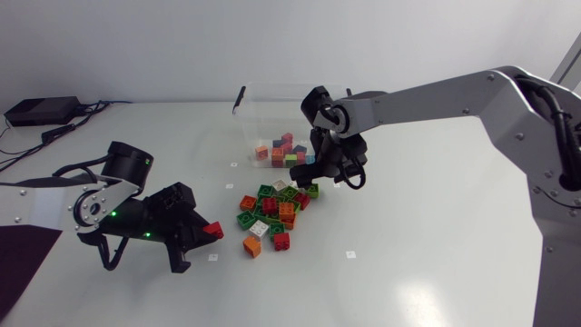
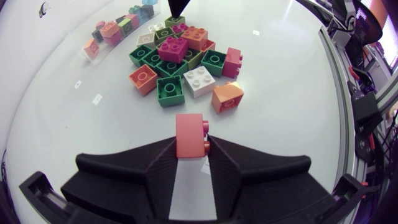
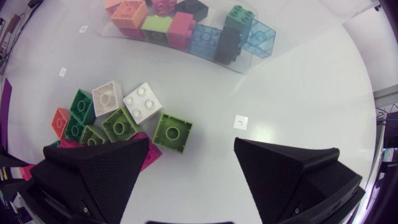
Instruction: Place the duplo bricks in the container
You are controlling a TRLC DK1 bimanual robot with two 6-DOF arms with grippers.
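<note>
My left gripper [image 1: 205, 233] is shut on a red brick [image 1: 213, 231], just left of the pile of duplo bricks [image 1: 272, 211]. In the left wrist view the red brick [image 2: 191, 135] sits pinched between the fingertips, with the pile [image 2: 180, 59] ahead. My right gripper [image 1: 325, 180] hangs open over the pile's far edge, next to the clear container [image 1: 263, 113], which holds several bricks. From the right wrist, a light green brick [image 3: 172, 132] lies under the open gripper [image 3: 193, 165] close to one finger, and the container's bricks [image 3: 186, 28] lie beyond.
A white brick [image 3: 142, 101] and green ones lie beside the light green brick. An orange brick [image 2: 227, 96] is the pile's nearest piece to my left gripper. Small white markers [image 1: 350, 253] dot the table. Black cables and a box [image 1: 36, 111] sit at the far left.
</note>
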